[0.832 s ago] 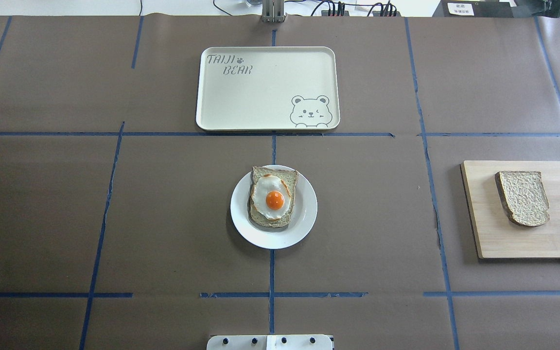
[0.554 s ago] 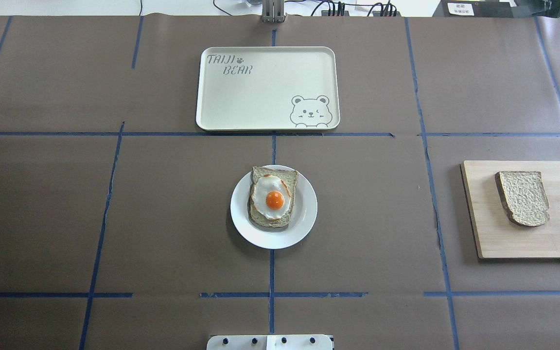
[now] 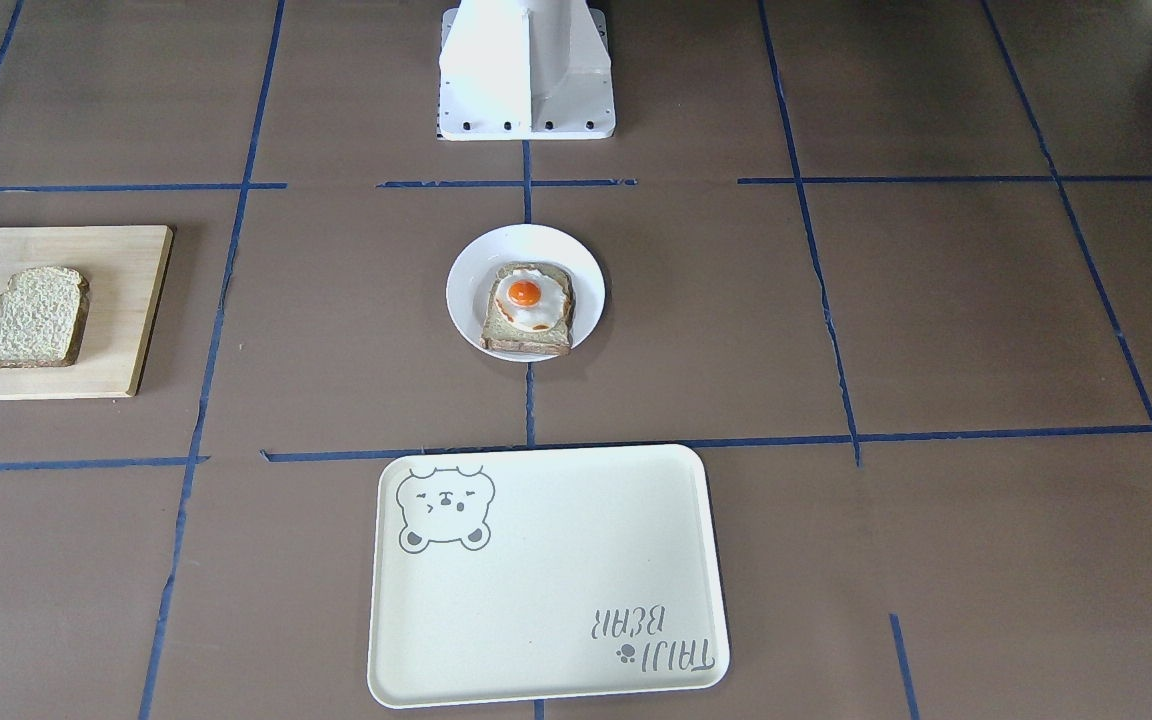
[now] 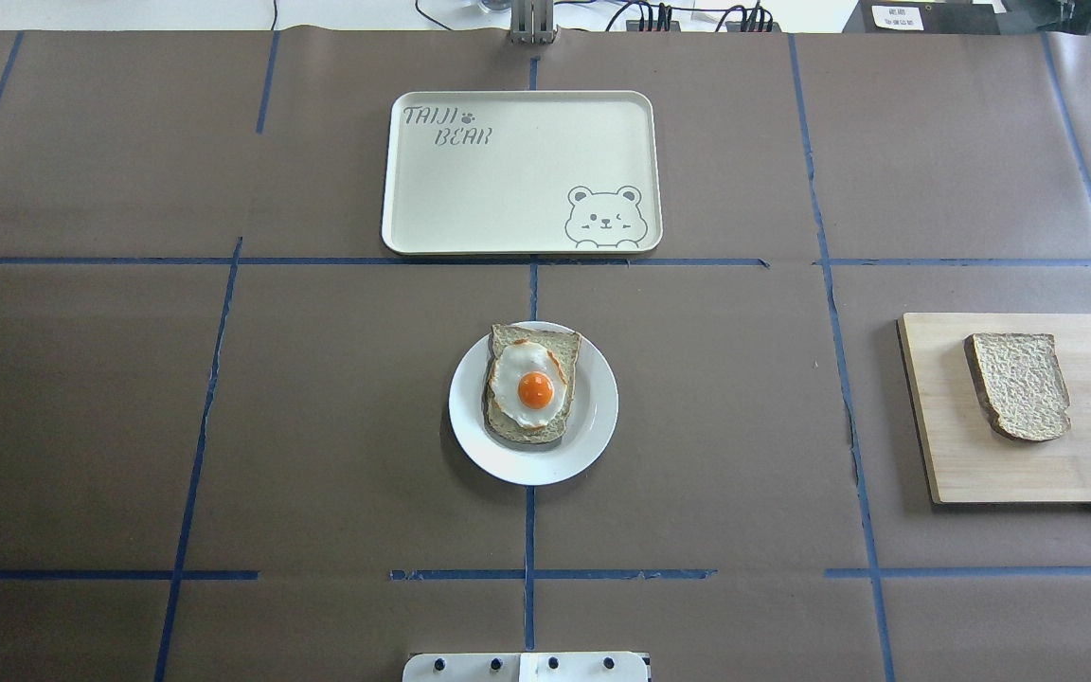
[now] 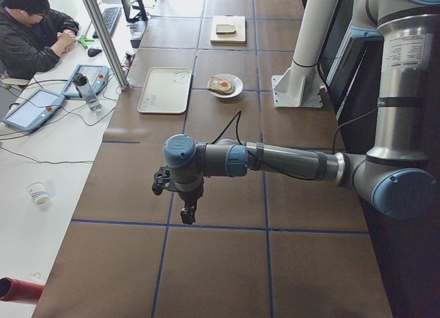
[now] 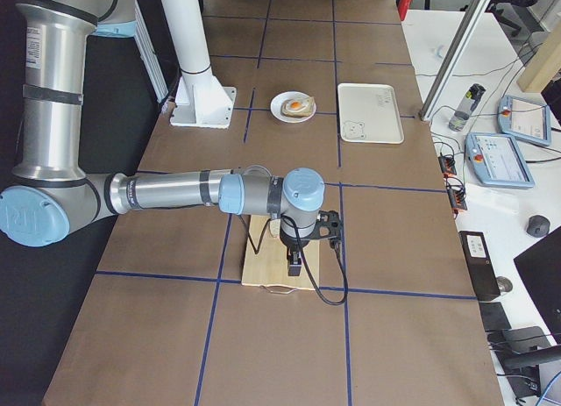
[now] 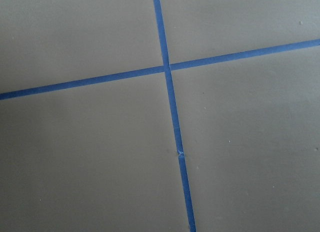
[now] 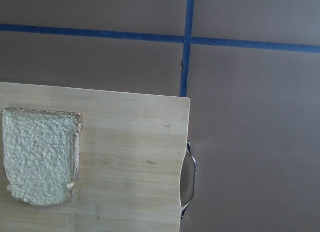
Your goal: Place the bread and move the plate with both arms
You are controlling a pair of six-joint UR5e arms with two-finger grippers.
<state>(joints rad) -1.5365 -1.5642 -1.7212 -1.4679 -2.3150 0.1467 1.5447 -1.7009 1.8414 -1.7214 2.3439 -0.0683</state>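
Looking across from the front-facing camera, I see the bread [image 3: 33, 317] lying flat on a wooden board [image 3: 126, 300] at the middle left edge of the frame. The plate [image 3: 466, 290] sits near the centre, well apart from the board, and holds an egg-topped slice [image 3: 526, 312]. A cream tray [image 3: 546, 590] with a bear drawing lies at the lower centre. The white pedestal [image 3: 526, 70] stands at the top. Blue tape lines [image 3: 816, 300] cross the brown table [image 3: 986, 320].

From overhead, the layout is mirrored: the board and bread are at the middle right edge, the plate is in the centre, and the tray is above it. No arm shows in this view.

From the left end of the table, the left arm [image 5: 275, 160] reaches across the foreground. The left gripper [image 5: 187, 213] hangs point-down above bare table, far from the plate. I cannot tell whether its fingers are parted or closed. An operator [image 5: 34, 29] sits at the upper left.

From the right end, the right arm [image 6: 175, 191] stretches out with the right gripper [image 6: 295, 266] hanging over the board. I cannot tell its state either.

My left wrist camera shows only table and two crossing tape lines.

My right wrist camera shows the bread at the lower left on the board, which has a metal handle [image 8: 190, 184] at its right edge.
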